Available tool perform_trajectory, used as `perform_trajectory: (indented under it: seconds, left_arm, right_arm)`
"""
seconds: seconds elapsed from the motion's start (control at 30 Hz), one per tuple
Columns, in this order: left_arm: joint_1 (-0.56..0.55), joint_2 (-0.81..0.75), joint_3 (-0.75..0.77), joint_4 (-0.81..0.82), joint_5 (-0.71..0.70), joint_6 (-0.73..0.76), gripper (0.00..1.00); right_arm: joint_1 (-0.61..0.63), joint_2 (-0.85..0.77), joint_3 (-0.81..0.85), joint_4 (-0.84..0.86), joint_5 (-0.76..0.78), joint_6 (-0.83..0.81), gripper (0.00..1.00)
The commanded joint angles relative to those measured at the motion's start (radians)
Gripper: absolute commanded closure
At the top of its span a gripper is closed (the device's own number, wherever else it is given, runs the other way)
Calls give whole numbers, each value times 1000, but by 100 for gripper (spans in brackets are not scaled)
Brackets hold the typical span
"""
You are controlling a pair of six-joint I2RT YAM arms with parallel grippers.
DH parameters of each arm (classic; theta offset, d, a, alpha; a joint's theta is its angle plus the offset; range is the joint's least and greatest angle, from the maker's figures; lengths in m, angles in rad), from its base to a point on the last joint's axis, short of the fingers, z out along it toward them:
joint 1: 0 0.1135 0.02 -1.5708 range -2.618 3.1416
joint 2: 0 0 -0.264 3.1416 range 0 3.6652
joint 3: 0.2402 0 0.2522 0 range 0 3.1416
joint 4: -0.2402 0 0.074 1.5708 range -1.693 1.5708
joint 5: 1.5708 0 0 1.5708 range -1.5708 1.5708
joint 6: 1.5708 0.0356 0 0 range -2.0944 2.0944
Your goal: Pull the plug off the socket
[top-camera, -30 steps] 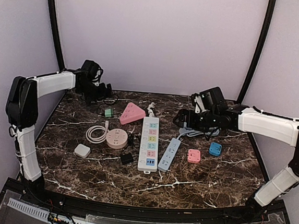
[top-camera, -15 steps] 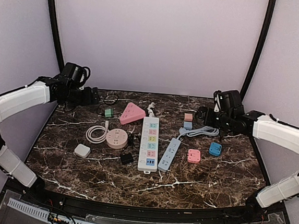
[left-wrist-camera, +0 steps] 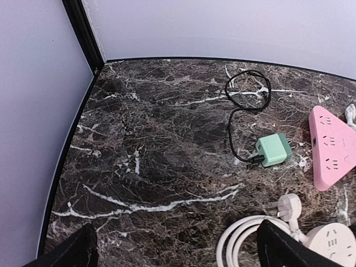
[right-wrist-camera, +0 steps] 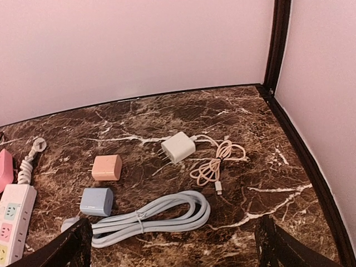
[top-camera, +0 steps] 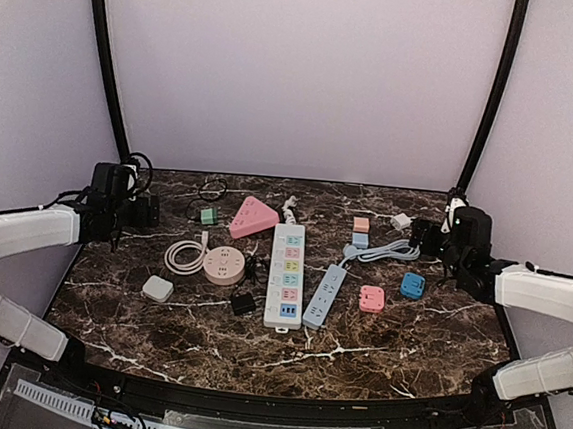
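Observation:
A long white socket strip (top-camera: 286, 275) with coloured outlets lies mid-table. Left of it lies a round pink socket (top-camera: 224, 265). A small black plug (top-camera: 252, 268) rests against that socket's right side; whether it is seated I cannot tell. A black adapter (top-camera: 244, 303) lies loose below it. My left gripper (top-camera: 146, 210) hangs open at the far left edge, over bare marble (left-wrist-camera: 178, 250), well away from the sockets. My right gripper (top-camera: 420, 236) is open at the far right (right-wrist-camera: 175, 250), above a coiled grey-blue cable (right-wrist-camera: 161, 217). Neither holds anything.
Near the left gripper: a green charger (left-wrist-camera: 273, 150) with a black cord (left-wrist-camera: 248, 92), a pink triangular socket (left-wrist-camera: 332, 147), a white coiled cord (left-wrist-camera: 245, 239). Near the right gripper: white charger (right-wrist-camera: 179, 147), orange charger (right-wrist-camera: 107, 167), blue charger (right-wrist-camera: 96, 201). A grey-blue strip (top-camera: 326, 294) and small pink (top-camera: 371, 299) and blue (top-camera: 413, 285) sockets lie right of centre.
Both arms have drawn back from the back-centre of the table, the left one out to the left edge and the right one to the right edge. Both grippers stayed open.

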Motion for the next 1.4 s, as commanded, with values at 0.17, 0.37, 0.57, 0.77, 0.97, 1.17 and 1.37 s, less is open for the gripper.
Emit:
perform_trajectory:
  seconds: [0.17, 0.37, 0.57, 0.77, 0.97, 1.17, 1.37]
  left_arm:
    - [120, 82, -164, 512, 5, 143, 1]
    - [144, 136, -254, 723, 26, 120, 1]
    - [152, 164, -312, 868, 68, 153, 1]
    - [166, 246, -405, 1150, 79, 161, 1]
    - [170, 284, -439, 1219, 79, 157, 1]
    - [188, 286, -428, 1212, 94, 141, 1]
    - [194, 285, -427, 1205, 98, 134, 1]
  right_arm:
    - [-160, 19, -2, 224, -58, -134, 1]
    - [-279, 137, -10, 388, -58, -240, 1]
    - [-355, 248, -125, 689, -121, -238, 1]
    - [-379, 304, -195, 839, -306, -269, 1]
    - [-384, 339, -233, 959, -380, -305, 1]
    - [-467, 321, -180, 822, -529, -276, 1]
    - [-452, 332, -182, 846, -484, -276, 1]
